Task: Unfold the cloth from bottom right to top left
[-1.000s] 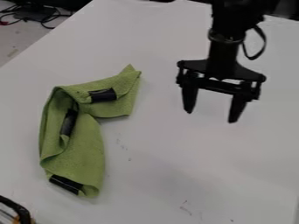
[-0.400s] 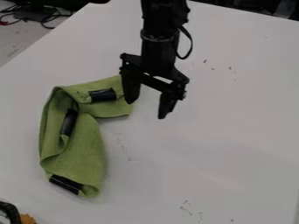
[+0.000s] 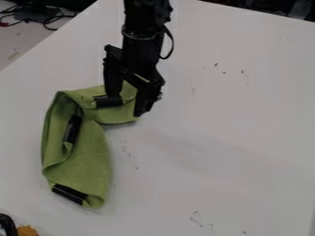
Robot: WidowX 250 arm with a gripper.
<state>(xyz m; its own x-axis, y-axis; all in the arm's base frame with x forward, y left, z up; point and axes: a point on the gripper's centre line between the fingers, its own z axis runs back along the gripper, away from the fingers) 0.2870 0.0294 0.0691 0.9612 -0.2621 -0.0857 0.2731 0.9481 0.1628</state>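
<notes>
The gripper (image 3: 126, 107) hangs over the upper right part of the green cloth, open, its two fingers apart with cloth showing between them. One finger is in front of the cloth near its upper black strip, the other at the cloth's right edge. The green cloth (image 3: 86, 154) lies folded and bent on the table at the left, one arm of it running down and a shorter one to the right. Black strips show at its upper part, its middle fold and its bottom end. The cloth's upper right corner is hidden behind the gripper.
The white table (image 3: 227, 152) has small dark marks on its surface. At the bottom left corner are a black curved object (image 3: 7, 226) and an orange thing (image 3: 27, 231). Cables (image 3: 46, 18) lie beyond the table's edge at the top left.
From the right side, the gripper has moved left and has turned, and is now over the cloth's upper right part. The cloth lies as before.
</notes>
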